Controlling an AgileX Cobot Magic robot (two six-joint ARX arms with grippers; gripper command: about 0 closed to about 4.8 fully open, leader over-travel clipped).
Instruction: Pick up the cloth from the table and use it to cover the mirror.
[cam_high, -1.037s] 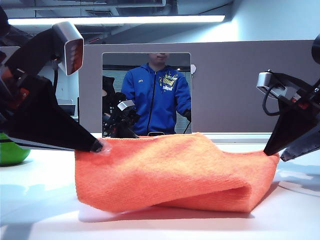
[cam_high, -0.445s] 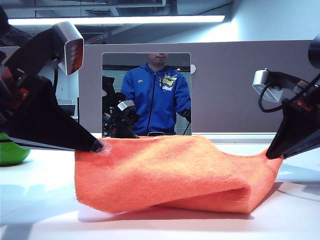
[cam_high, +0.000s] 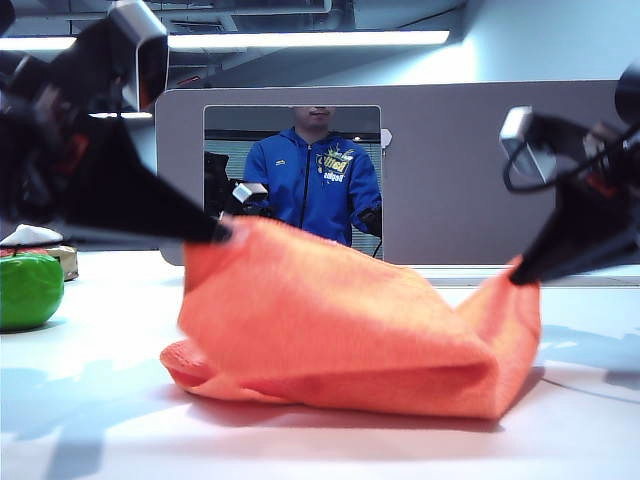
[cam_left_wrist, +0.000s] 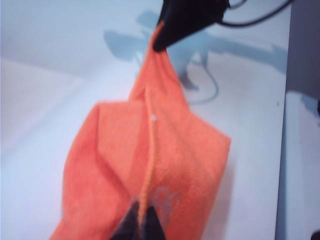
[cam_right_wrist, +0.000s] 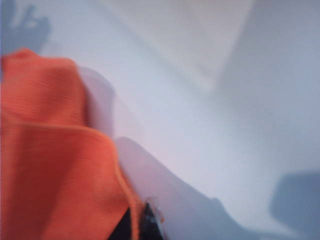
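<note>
Exterior view: left gripper (cam_high: 222, 233) and right gripper (cam_high: 517, 275) each clamp a corner of the orange cloth (cam_high: 350, 330); raise evenly, keep it taut toward mirror (cam_high: 292, 180).

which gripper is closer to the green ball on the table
Left. The left gripper holds the cloth corner just up and right of the green ball; the right gripper pinches the far corner, across the cloth.

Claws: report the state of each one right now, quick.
Left claw: shut on the bright orange microfibre cloth, pinching its left corner off the table.
Right claw: shut on the same cloth, pinching its right corner.
</note>
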